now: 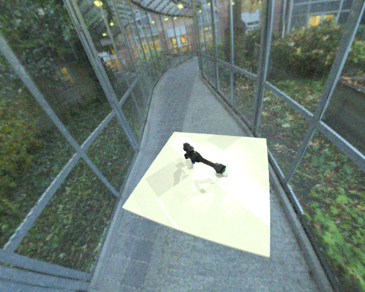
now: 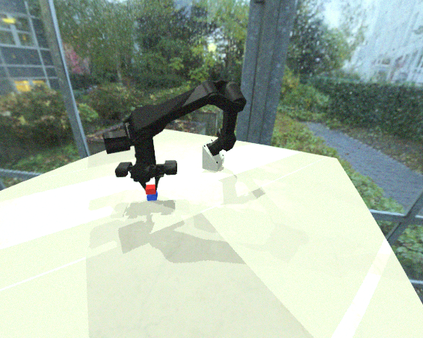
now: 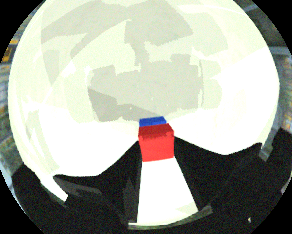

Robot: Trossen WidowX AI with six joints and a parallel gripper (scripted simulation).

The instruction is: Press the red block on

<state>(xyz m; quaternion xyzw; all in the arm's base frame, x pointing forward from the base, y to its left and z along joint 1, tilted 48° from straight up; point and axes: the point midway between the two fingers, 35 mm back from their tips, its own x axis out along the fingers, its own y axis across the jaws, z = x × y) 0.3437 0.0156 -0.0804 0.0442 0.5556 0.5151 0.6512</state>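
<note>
Where the red block (image 2: 150,188) (image 3: 156,146) is: directly over the blue block, well out from the arm's foot, with its sides between the fingertips.
Blue block (image 1: 193,162) (image 2: 152,196) (image 3: 152,121): under the red one, low at the tabletop; only a small patch shows from the top, and a narrow strip past the red block in the wrist view.
Fit between the blocks: they look as if they meet in the exterior view, the blue peeking out slightly to the picture's right, though at this size I can't say whether they are fully pressed together.
Gripper (image 1: 188,153) (image 2: 150,188) (image 3: 156,141): pointing down, its fingers clamped on the red block, one on each side; the block has not been let go.
Arm (image 1: 209,162) (image 2: 178,109): black, raised at the elbow and reaching out over the table.
Mount (image 1: 226,170) (image 2: 210,163): pale grey, at the foot of the arm.
Table (image 1: 239,219) (image 2: 240,298) (image 3: 90,150): pale cream, crossed by bright bands and grey shadows.
Walkway (image 1: 176,97): grey paving beyond the table, curving off between glazed walls.
</note>
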